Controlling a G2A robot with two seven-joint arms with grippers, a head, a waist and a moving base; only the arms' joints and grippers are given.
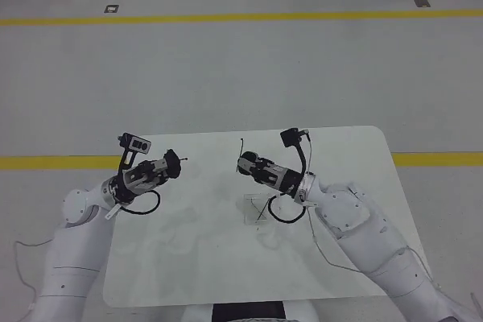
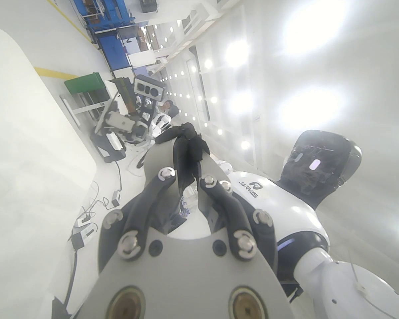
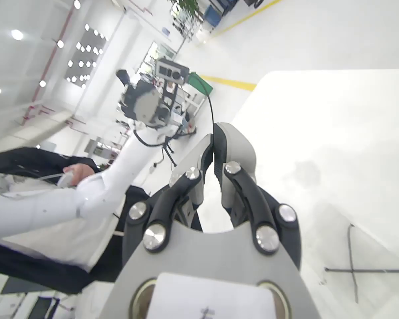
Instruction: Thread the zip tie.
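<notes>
From the top view, the left hand (image 1: 175, 163) hangs over the left side of the pale, round-cornered surface (image 1: 346, 161). Its fingers are pressed together, and a dark sliver (image 1: 183, 160) pokes out of the tip, too thin to identify. The right hand (image 1: 242, 166) is over the middle, well apart from the left. Its fingers are pinched on the zip tie (image 1: 241, 147), a hair-thin black strip standing up from the tip. Near the right forearm a clear bag (image 1: 248, 201) lies flat, its outline faint, with two spare ties (image 1: 259, 211) crossed on it.

In the left wrist view, the left hand's (image 2: 189, 141) black ribbed pads meet with no gap. The tip ends in a dark, lumpy mass, and I cannot tell pad from held piece there. One curved edge of the surface (image 2: 26, 134) runs out of frame.

In the right wrist view, the right hand (image 3: 213, 147) is fully closed on the zip tie (image 3: 210, 107), which rises from between the grey, black-padded fingers in a smooth curve. The part inside the grip is hidden. The spare ties (image 3: 352, 267) form a thin black cross on the glossy surface (image 3: 335, 117), one end cut off by the frame. The left hand (image 3: 129, 96) is far off and blurred.
</notes>
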